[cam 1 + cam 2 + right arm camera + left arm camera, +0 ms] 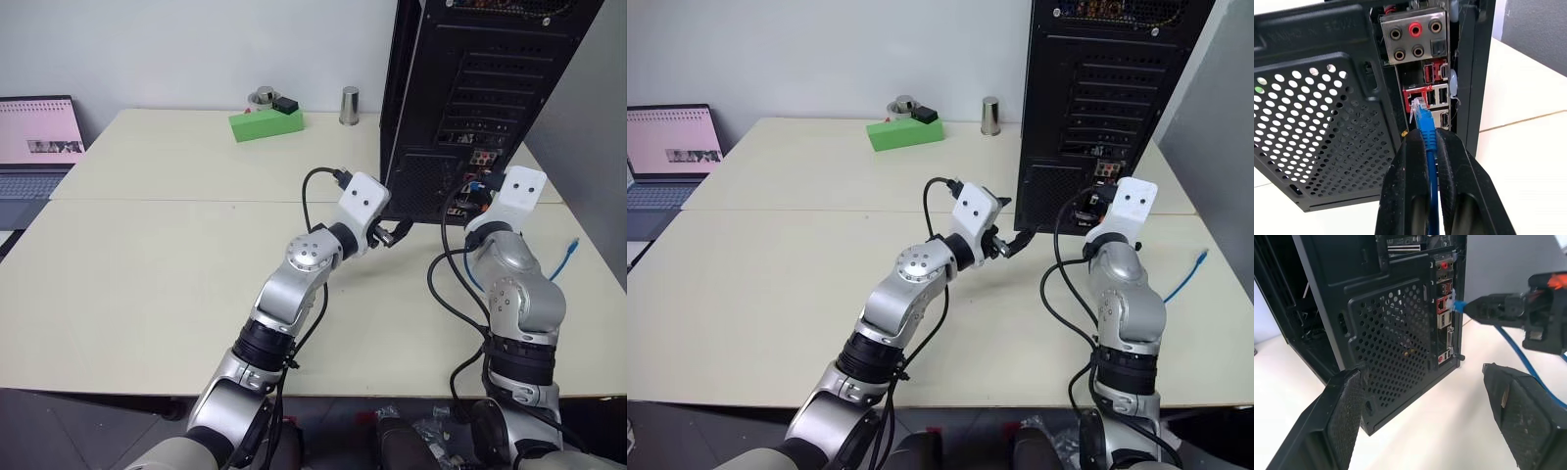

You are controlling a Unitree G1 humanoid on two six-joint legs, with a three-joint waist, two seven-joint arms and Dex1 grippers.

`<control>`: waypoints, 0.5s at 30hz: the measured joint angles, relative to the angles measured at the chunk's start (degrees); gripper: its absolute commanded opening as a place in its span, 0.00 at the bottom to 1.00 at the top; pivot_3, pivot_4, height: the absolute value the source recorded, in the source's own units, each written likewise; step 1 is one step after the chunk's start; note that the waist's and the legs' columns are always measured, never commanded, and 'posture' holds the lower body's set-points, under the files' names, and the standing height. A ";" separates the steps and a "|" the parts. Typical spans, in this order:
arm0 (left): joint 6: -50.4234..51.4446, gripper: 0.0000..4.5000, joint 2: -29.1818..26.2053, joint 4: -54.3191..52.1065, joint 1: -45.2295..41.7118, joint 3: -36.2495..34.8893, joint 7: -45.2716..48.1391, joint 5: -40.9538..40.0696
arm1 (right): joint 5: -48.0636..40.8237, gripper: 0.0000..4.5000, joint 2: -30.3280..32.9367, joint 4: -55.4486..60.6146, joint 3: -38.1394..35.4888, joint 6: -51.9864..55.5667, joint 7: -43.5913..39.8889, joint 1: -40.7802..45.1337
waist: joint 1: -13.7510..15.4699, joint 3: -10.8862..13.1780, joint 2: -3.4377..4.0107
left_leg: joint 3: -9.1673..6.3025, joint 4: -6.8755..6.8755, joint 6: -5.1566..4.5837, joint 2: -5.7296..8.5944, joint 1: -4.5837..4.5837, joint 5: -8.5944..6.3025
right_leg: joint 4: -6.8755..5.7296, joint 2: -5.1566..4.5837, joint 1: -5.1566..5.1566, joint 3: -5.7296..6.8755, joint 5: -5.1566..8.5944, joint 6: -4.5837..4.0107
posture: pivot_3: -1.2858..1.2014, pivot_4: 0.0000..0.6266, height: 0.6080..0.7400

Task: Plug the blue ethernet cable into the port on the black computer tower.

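Note:
The black computer tower [470, 98] stands at the table's far right with its rear panel facing me. My right gripper [1429, 138] is shut on the blue ethernet cable [1431, 176] just behind its plug [1419, 110]. The plug tip sits at the mouth of the red-framed port [1411, 95], below the audio jacks; I cannot tell whether it is seated. The cable's other end [568, 253] lies on the table to the right. My left gripper [1424, 371] hangs open and holds nothing. It is level, in front of the tower's mesh vent [1396, 338], left of the right gripper [1488, 309].
A green box [266, 122] with small items on it and a metal cup [349, 105] stand at the table's back edge. An open laptop [34, 147] is at the far left. A grey wall panel [588, 127] rises right of the tower.

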State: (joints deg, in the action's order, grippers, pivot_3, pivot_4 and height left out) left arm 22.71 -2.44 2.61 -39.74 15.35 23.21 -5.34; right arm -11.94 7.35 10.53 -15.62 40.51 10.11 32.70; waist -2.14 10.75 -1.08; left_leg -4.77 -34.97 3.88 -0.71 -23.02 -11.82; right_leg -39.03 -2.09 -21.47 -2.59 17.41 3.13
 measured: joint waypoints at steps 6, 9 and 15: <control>-0.86 0.88 0.04 0.01 -0.02 -0.06 0.22 -0.07 | 0.25 0.00 0.76 -1.88 0.07 -0.82 -0.16 0.58 | 0.01 0.00 0.00 | 0.01 0.00 0.00 0.00 0.00 0.00 | 0.00 0.00 0.00 0.00 0.00 0.00 | 0.52 0.24 1.00; -0.87 0.88 0.05 0.01 -0.02 -0.07 0.42 -0.07 | 0.51 0.00 1.22 -2.12 0.07 -1.25 -0.45 0.64 | 0.01 0.00 0.00 | 0.01 0.01 0.00 0.00 0.00 0.00 | 0.00 0.00 0.00 0.00 0.00 0.00 | 0.52 0.24 1.00; -0.87 0.88 0.08 0.01 -0.02 -0.08 1.03 -0.08 | 0.80 0.00 1.41 -3.60 0.54 -2.03 -1.29 1.39 | -0.03 0.00 0.00 | 0.01 0.01 0.00 0.00 0.00 0.00 | 0.01 0.00 0.00 -0.01 0.00 0.00 | 0.52 0.24 1.00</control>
State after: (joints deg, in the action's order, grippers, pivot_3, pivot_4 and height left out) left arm 21.84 -2.36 2.62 -39.76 15.28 24.25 -5.42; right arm -11.13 8.76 6.93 -15.08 38.48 8.82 34.09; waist -2.17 10.75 -1.08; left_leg -4.76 -34.96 3.88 -0.71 -23.02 -11.82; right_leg -39.02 -2.09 -21.47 -2.59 17.41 3.13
